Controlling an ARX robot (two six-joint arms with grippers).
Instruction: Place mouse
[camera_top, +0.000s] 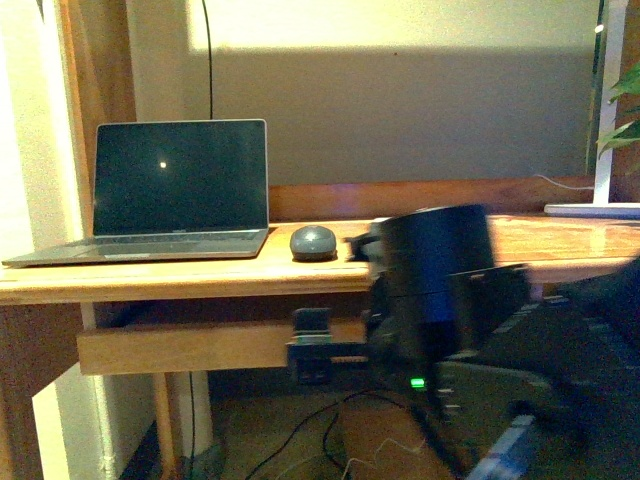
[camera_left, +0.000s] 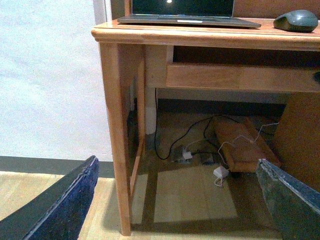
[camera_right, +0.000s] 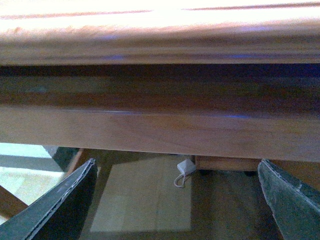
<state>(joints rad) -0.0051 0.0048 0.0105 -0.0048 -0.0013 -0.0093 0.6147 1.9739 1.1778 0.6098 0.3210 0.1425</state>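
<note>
The mouse (camera_top: 313, 242) is dark grey and domed and rests on the wooden desk (camera_top: 200, 280), just right of the open laptop (camera_top: 180, 180). In the left wrist view the mouse (camera_left: 296, 20) lies far off on the desk top (camera_left: 200, 37), with nothing holding it. My left gripper (camera_left: 177, 162) is open and empty, low and well back from the desk. My right gripper (camera_right: 175, 170) is open and empty too, close under the desk's front edge (camera_right: 160, 40). The right arm (camera_top: 440, 280) is a dark blur in the front view, right of the mouse.
The laptop (camera_left: 185, 15) stands open with a dark screen. A desk leg (camera_left: 115, 140) is near the left gripper. Cables, a white charger (camera_left: 220, 172) (camera_right: 185, 167) and a brown box (camera_left: 240, 145) lie on the floor beneath. A plant (camera_top: 625, 110) stands at the far right.
</note>
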